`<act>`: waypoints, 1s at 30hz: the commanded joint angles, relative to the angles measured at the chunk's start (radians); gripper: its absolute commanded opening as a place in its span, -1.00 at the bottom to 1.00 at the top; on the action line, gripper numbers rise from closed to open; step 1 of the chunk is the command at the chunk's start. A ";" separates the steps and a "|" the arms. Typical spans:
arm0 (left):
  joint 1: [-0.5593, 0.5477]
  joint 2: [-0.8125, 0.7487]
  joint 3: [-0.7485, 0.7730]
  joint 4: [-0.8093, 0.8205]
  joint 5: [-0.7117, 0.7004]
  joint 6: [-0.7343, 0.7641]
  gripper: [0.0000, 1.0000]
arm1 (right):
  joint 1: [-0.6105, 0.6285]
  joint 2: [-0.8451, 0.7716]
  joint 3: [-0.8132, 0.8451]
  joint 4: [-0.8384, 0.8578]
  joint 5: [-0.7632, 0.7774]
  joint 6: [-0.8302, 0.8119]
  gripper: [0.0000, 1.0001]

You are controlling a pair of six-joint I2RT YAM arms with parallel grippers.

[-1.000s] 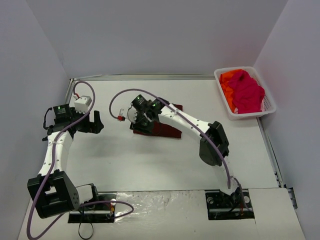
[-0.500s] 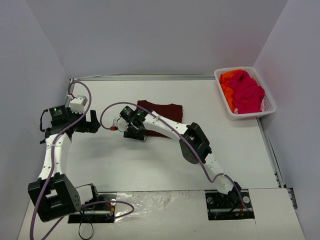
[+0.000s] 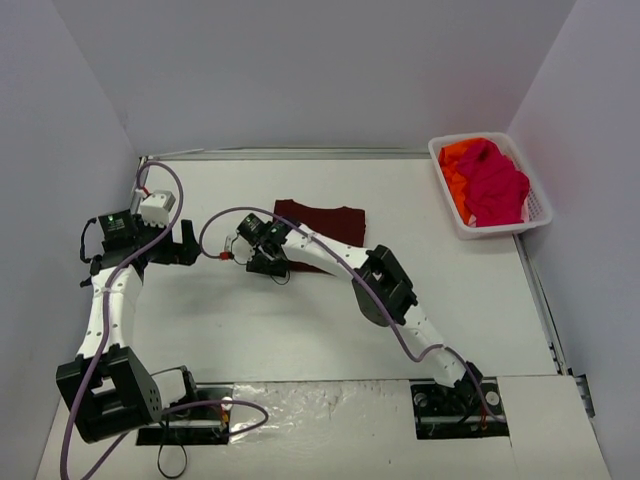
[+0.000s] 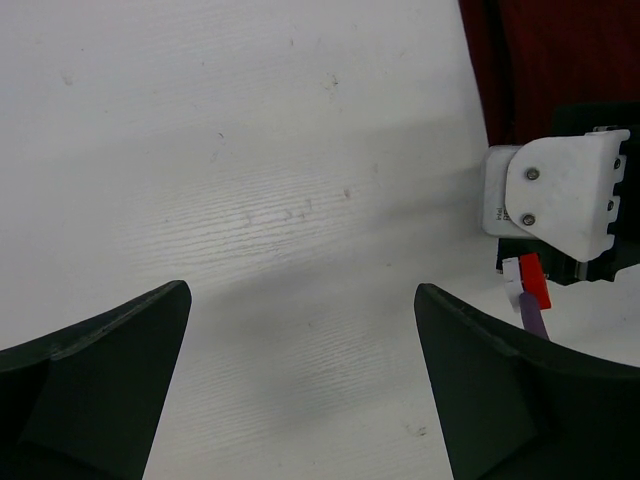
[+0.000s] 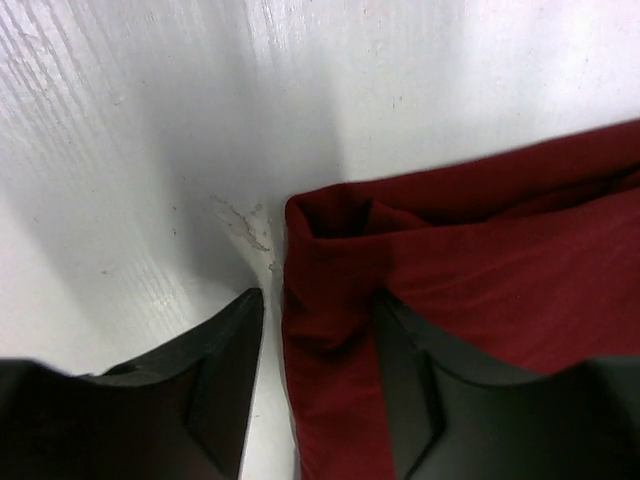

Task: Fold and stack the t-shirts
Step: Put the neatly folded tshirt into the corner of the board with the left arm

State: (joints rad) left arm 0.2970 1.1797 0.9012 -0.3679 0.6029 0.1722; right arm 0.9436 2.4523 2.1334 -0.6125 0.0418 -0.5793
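Since a second back, the right tool (image 3: 265,262) has come down to the near-left corner of the maroon t-shirt (image 3: 325,222). The shirt lay partly hidden under the arm then; it still lies flat as a folded rectangle in much the same place on the desk (image 3: 300,330).

From the right wrist you can see that tool (image 5: 318,300) standing partly open, its two dark fingers (image 5: 215,400) set either side of the shirt's folded edge (image 5: 480,280). A sliver of white desk shows between the left finger and the cloth, so the fold is straddled rather than pinched. Whether the other finger presses on the cloth I cannot tell.

Off to the left, the left tool (image 3: 185,243) is spread as wide as it goes and carries nothing. Its own camera shows the gap (image 4: 302,295) over bare desk, with the edge of the maroon shirt (image 4: 560,50) at far right.

Away at the far right of the desk sits the white basket (image 3: 490,232), well apart from both arms. A bright pink t-shirt (image 3: 492,182) is heaped in it over an orange t-shirt (image 3: 455,160).
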 commanded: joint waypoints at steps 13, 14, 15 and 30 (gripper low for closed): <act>0.002 0.075 0.076 -0.042 0.135 -0.056 0.90 | 0.012 -0.099 -0.174 -0.035 0.029 -0.008 -1.00; -0.004 0.090 0.080 -0.045 0.149 -0.062 0.91 | 0.012 -0.111 -0.182 -0.033 0.033 -0.008 -1.00; -0.006 0.098 0.084 -0.048 0.172 -0.080 0.91 | 0.012 -0.125 -0.187 -0.035 0.038 -0.010 -1.00; -0.153 0.408 0.185 0.026 0.458 -0.405 0.89 | 0.007 -0.216 -0.141 -0.047 0.109 -0.024 -1.00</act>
State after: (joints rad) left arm 0.1764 1.5532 1.0439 -0.3836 0.9318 -0.1066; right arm 0.9497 2.2894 1.9564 -0.6228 0.1169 -0.5999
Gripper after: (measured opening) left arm 0.944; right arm 0.024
